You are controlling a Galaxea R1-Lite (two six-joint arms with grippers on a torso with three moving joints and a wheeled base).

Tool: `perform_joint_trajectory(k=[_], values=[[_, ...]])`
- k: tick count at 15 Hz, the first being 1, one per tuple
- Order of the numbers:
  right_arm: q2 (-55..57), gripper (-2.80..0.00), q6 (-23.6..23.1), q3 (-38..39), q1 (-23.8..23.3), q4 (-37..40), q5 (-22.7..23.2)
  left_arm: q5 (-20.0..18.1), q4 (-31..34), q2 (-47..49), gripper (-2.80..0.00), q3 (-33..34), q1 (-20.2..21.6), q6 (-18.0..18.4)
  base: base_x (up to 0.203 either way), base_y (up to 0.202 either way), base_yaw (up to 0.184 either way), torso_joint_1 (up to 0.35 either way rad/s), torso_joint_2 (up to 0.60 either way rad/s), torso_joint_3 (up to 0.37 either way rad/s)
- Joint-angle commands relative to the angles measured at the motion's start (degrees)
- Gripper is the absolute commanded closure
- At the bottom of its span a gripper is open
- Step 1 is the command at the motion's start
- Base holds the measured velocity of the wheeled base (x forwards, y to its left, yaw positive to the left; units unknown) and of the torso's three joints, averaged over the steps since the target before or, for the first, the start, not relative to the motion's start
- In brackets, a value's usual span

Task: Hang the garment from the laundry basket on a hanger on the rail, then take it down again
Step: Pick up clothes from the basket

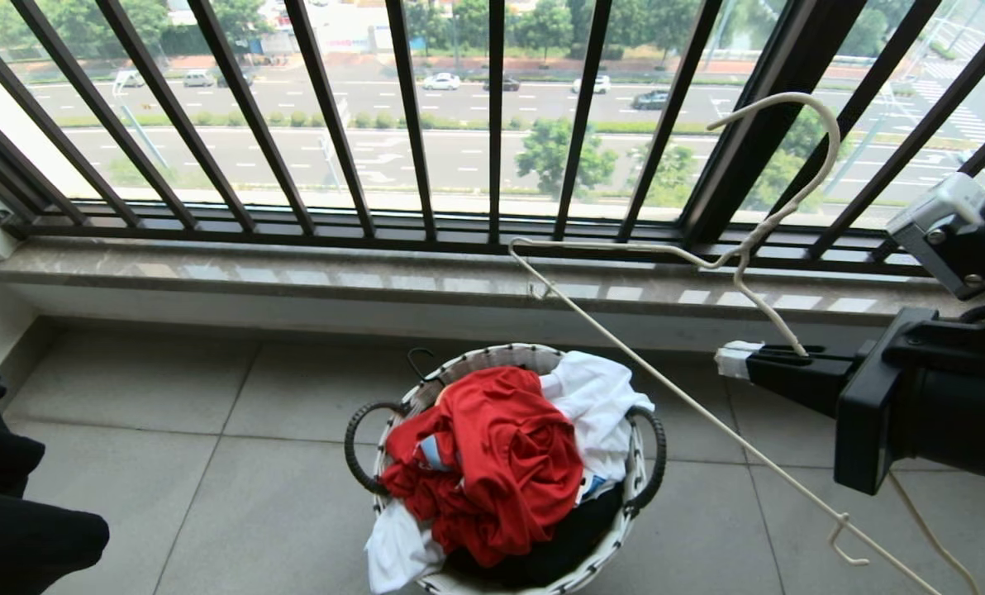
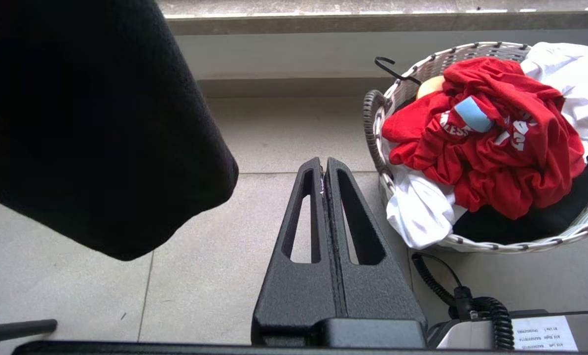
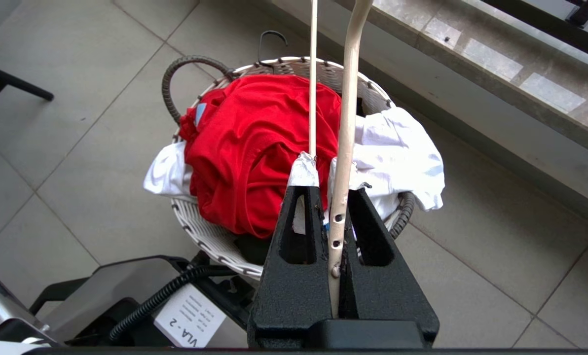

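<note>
The garment [image 1: 492,463], a crumpled red T-shirt with white lettering, lies on top of the pile in the laundry basket [image 1: 492,357] on the tiled floor. My right gripper [image 1: 740,360] hovers to the right of the basket and above it. It is shut on one shoulder of the whitish wire hanger [image 1: 790,97], whose hook points up toward the window. In the right wrist view the hanger [image 3: 348,123] runs between the taped fingertips, above the garment [image 3: 254,143]. My left gripper [image 2: 325,165] is shut and empty over the floor, left of the basket [image 2: 471,49]. The rail is out of view.
A white garment [image 1: 596,405] and a black one [image 1: 559,545] share the basket, and a black hanger hook [image 1: 418,359] sticks up at its far rim. Dark window bars [image 1: 492,124] and a stone sill [image 1: 377,277] stand behind. A black fabric-covered shape [image 2: 77,123] hangs close on the left.
</note>
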Motion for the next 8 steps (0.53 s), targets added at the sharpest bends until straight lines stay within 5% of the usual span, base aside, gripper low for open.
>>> perform_joint_trajectory(k=[1,6,8], values=[[-1.04,0.00,-0.12,-0.18,0.03,-0.11,-0.01,-1.56,0.04,10.42,0.00,-5.18,-0.04,0.59,0.000,0.000,0.000,0.000,0.00,0.000],[-2.19,0.00,-0.04,-0.45,-0.06,-0.11,-0.01,-12.06,1.57,34.54,0.00,-18.42,-0.53,4.93,0.000,0.000,0.000,0.000,0.00,0.000],[-2.11,0.00,-0.04,-0.63,-0.06,-0.11,-0.01,-14.12,8.34,43.65,0.00,-26.24,-5.93,5.13,0.000,0.000,0.000,0.000,0.00,0.000]])
